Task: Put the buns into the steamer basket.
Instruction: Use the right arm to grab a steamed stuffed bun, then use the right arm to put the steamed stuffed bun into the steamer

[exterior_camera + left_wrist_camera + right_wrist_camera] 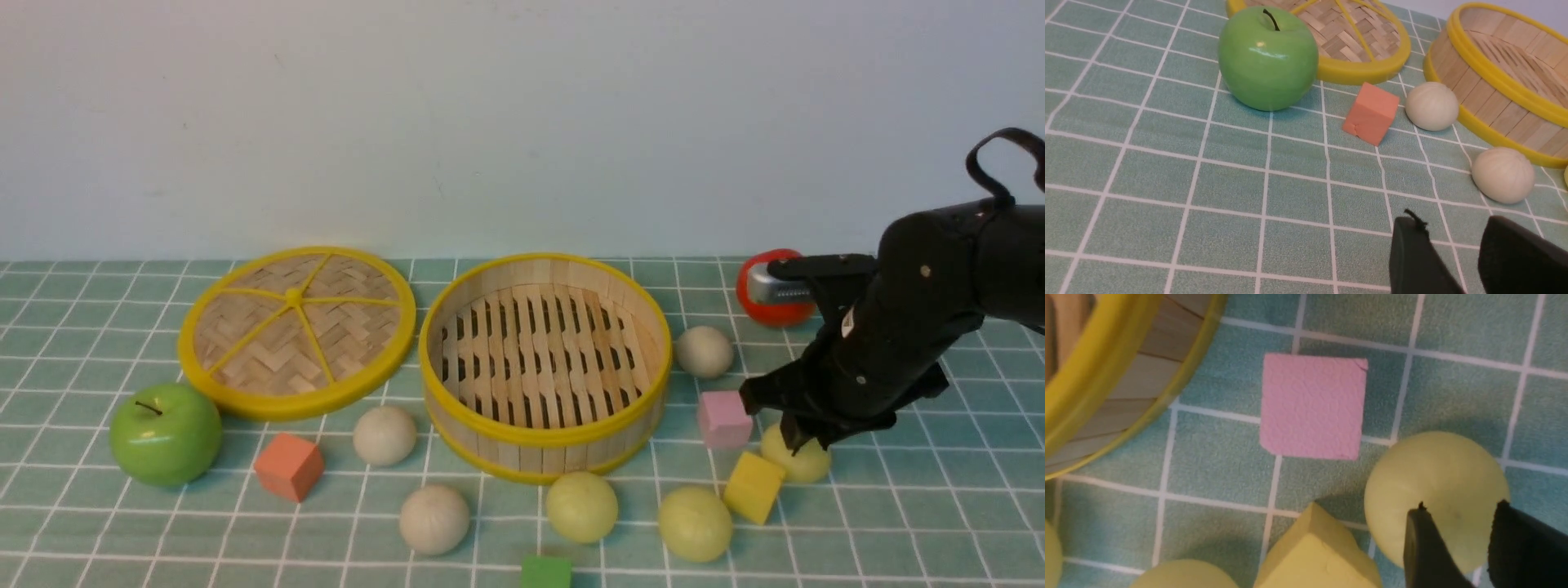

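Observation:
The steamer basket (pixel 545 433) stands mid-table with nothing in it. Three off-white buns lie around it: one (pixel 384 435) at its front left, one (pixel 433 519) nearer, one (pixel 704 351) at its right. Two yellow-green buns (pixel 581 506) (pixel 695 523) lie in front. The third yellow-green bun (pixel 808 465) lies under my right gripper (pixel 804 445). In the right wrist view the right gripper (pixel 1459 506) is open just above this bun (pixel 1433 469), not gripping it. My left gripper (pixel 1449 222) is open and empty over bare cloth, near two off-white buns (pixel 1431 106) (pixel 1502 174).
The flat lid (pixel 296 331) lies left of the basket, with a green apple (pixel 166 434) and an orange cube (pixel 287 465) before it. A pink cube (pixel 723 419) and a yellow cube (pixel 753 487) sit close beside the right gripper. A green cube (pixel 545 572) is at the front edge; a red object (pixel 771 290) is behind the right arm.

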You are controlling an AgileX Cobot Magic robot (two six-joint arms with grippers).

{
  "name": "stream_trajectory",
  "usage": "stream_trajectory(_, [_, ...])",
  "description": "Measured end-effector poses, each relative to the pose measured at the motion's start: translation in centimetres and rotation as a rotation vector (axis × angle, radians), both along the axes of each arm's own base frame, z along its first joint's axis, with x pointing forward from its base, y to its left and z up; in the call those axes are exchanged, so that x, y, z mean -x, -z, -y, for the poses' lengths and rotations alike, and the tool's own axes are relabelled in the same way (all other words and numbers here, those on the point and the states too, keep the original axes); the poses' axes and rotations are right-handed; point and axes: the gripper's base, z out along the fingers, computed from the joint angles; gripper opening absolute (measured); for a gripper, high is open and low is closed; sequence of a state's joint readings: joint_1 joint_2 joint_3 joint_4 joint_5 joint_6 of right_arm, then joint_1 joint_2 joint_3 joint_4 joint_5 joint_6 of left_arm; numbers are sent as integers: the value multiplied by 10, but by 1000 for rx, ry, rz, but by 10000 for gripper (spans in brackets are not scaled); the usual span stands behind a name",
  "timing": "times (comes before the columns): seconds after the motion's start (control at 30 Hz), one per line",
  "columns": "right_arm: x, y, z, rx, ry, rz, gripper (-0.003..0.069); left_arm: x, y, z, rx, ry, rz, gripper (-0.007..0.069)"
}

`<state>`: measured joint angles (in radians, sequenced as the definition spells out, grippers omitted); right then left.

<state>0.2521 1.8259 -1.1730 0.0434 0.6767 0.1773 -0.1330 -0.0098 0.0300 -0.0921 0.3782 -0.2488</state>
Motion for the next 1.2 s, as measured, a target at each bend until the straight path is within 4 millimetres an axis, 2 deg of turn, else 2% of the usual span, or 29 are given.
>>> stream_trajectory(0.2, [-5,9,-1,0,1,4,206,0,0,0,0,0,0,238])
stream_trajectory(0.3, [-5,9,-1,4,-2,8,129,0,0,0,0,0,0,238])
stream_trajectory(0.33, [-5,9,-1,5,-3,8,129,0,0,0,0,0,0,238])
stream_trajectory(0.37, [-5,9,0,11,-7,9,70,0,0,0,0,0,0,238])
stream_trajectory(0.43, [-6,9,0,19,-13,12,16,0,0,0,0,0,0,238])
stream_trajectory(0.63, [-4,4,0,18,-14,21,-4,0,0,0,0,0,0,238])
stream_trajectory(0.8, [-1,-17,2,9,-13,57,-4,0,0,0,0,0,0,238])
stream_trajectory(0.83, [-1,-31,2,2,-13,85,-4,0,0,0,0,0,0,238])
stream_trajectory(0.93, [-1,-55,2,-9,-13,128,-4,0,0,0,0,0,0,238])
stream_trajectory(0.97, [-2,-57,1,-10,-13,133,-4,0,0,0,0,0,0,238])
stream_trajectory(1.0, [-4,-70,1,-17,-15,153,-4,0,0,0,0,0,0,238])
stream_trajectory(1.2, [-12,-104,-15,-73,-71,231,-7,0,0,0,0,0,0,238])
